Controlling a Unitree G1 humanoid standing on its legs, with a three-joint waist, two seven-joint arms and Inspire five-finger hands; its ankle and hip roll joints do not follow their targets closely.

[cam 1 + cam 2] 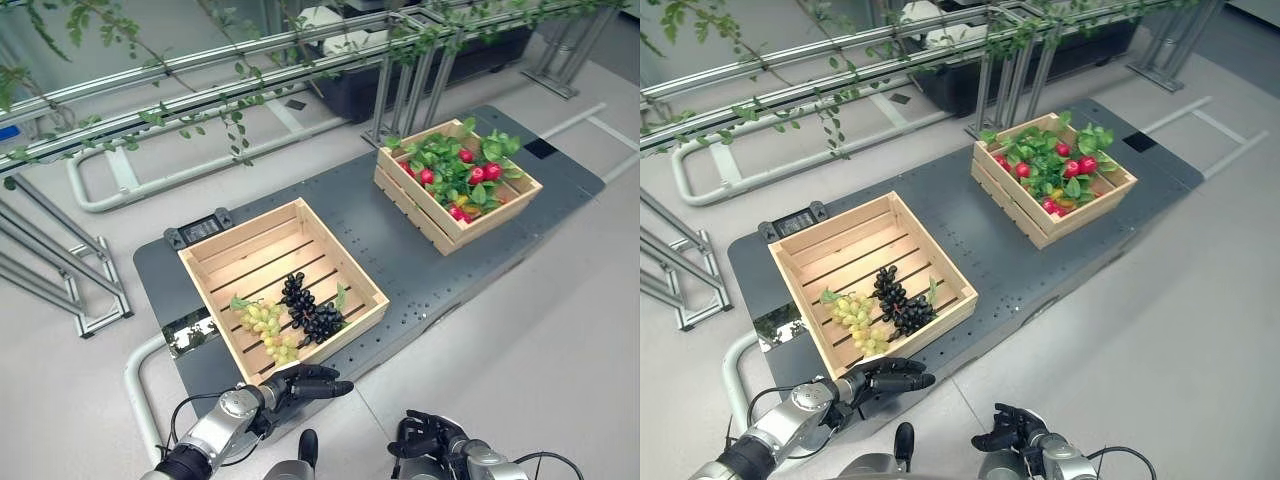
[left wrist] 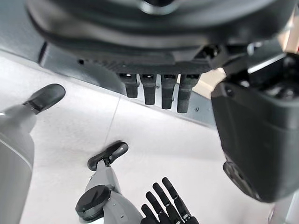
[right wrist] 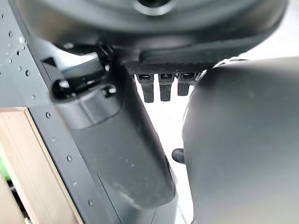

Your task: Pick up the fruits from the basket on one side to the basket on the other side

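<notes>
A near wooden crate (image 1: 343, 250) on the dark grey platform (image 1: 420, 265) holds a bunch of green grapes (image 1: 265, 325) and a bunch of black grapes (image 1: 310, 310). A far crate (image 1: 410, 208) at the right holds red fruits (image 1: 482, 172) among green leaves. My left hand (image 1: 305, 385) hovers just off the near crate's front corner, fingers (image 2: 159, 91) straight, holding nothing. My right hand (image 1: 430, 438) hangs lower over the floor, off the platform's front edge, its fingers relaxed and empty.
Metal rails (image 1: 200, 95) draped with leafy vines run across the back, above a white tube frame (image 1: 110, 190). Grey metal stands (image 1: 70, 280) sit at the left. Between the crates the platform is bare.
</notes>
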